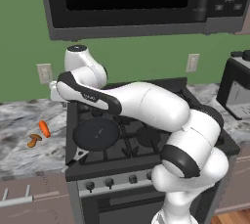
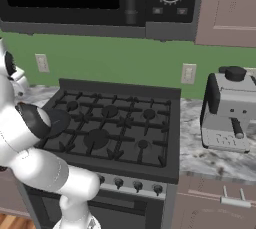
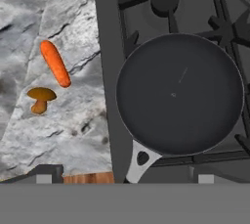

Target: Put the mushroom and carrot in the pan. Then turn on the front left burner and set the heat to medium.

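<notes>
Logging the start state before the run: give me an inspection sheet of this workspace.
Surface: grey marbled counter beside a black gas stove.
Job's things: carrot and mushroom lie on the counter left of the stove, close together, apart from the pan. The pan is empty and sits on the front left burner, handle toward the stove's front edge.
Clutter: coffee machine on the counter right of the stove.
Grippers: gripper's finger tips at the hand view's bottom edge; they are wide apart, so it is open.
Cables: nothing seen.
Surroundings: green wall with outlets, microwave above the stove, knobs along the stove front.
</notes>
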Robot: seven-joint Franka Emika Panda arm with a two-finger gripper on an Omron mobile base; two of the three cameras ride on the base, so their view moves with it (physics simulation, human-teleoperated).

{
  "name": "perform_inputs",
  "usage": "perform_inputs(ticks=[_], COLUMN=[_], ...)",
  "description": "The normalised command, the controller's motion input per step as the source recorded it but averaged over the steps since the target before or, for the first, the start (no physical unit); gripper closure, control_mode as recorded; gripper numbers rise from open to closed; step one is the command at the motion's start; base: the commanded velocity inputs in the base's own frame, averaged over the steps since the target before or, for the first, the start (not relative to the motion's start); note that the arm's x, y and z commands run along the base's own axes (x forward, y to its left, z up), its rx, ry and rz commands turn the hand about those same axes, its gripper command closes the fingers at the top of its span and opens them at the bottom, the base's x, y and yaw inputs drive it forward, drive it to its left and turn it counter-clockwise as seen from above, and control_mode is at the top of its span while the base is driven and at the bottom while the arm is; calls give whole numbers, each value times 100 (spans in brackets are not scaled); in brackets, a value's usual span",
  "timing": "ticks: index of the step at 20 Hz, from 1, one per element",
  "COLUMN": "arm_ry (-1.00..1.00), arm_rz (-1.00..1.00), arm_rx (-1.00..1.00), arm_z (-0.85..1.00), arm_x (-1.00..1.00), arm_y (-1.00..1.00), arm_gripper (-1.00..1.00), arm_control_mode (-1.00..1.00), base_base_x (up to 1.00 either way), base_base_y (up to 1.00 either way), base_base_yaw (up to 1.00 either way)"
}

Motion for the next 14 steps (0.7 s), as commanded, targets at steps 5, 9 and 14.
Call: perform_inputs(ticks=[5,9,14], arm_ry=[0,0,7], arm_rz=[15,16,18], arm_rx=[1,0,-5], arm_z=[-2,0,0], arm_x=[0,0,0], arm_y=[0,2,12], arm_gripper=[-100,-100,-100], arm_control_mode=[-100,-100,-100], base_base_x=[0,0,0], base_base_y=[0,0,0], base_base_yaw=[0,0,0])
